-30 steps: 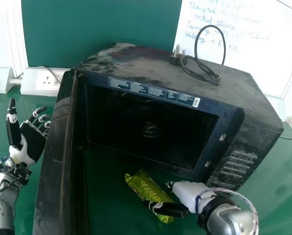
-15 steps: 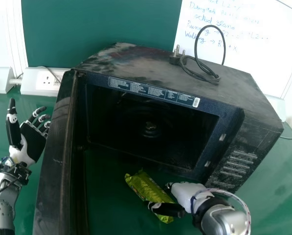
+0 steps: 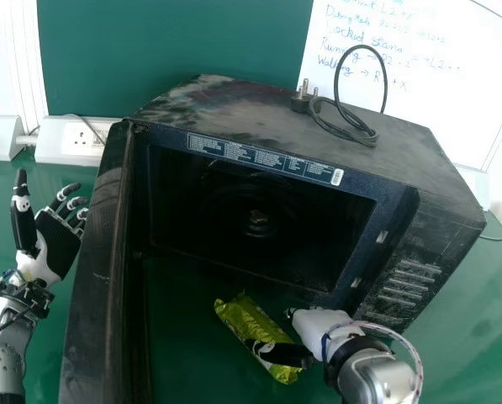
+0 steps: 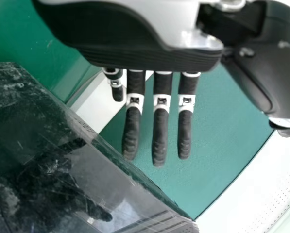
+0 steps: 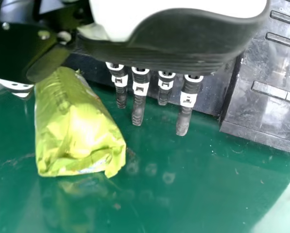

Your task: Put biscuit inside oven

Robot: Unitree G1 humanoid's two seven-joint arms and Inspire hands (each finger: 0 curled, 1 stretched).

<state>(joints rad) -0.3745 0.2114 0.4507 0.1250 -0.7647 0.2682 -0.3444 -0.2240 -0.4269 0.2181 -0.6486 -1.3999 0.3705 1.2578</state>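
Though not yet gripping, holding right hand (image 3: 319, 328) wide, thumb over biscuit packet (image 3: 249, 318), fingers beside, likely to pinch!

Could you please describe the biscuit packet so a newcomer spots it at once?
Find the black oven with its door open. On the green table in front of its opening, by the robot's right hand, lies a long, crinkled packet. It is shiny yellow-green, unlike the dark oven.
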